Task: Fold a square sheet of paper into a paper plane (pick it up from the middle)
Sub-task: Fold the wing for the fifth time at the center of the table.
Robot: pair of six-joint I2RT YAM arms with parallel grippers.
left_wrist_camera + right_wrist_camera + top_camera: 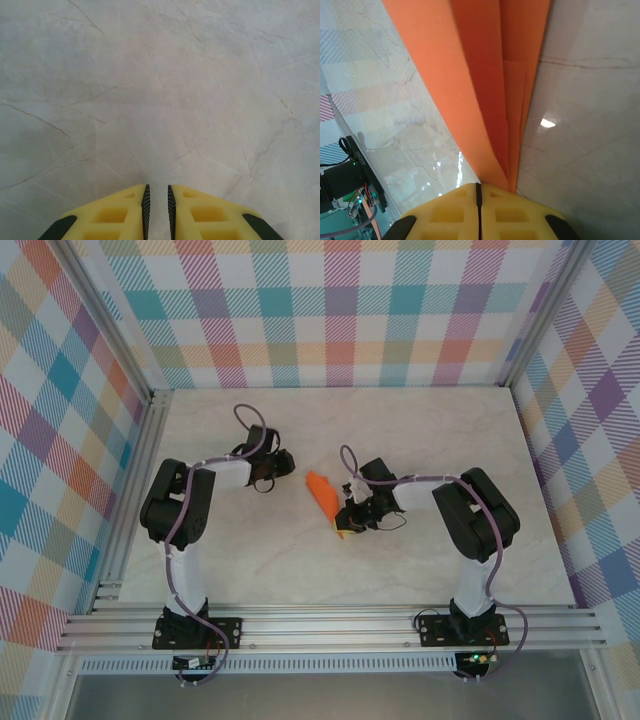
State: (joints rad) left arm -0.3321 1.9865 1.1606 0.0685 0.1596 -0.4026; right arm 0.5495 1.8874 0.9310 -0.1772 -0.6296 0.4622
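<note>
From above, the paper plane (320, 488) is mid-table, its near end in the right gripper (350, 512); the left gripper (270, 468) hovers just left. Left wrist: jaws narrowly apart, empty. Right wrist: jaws clamped on the paper plane. Next, probably a grasp by the left gripper.

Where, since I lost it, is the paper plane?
Top view: the paper plane is central on the table, pinched in the right gripper, right of the left gripper.
</note>
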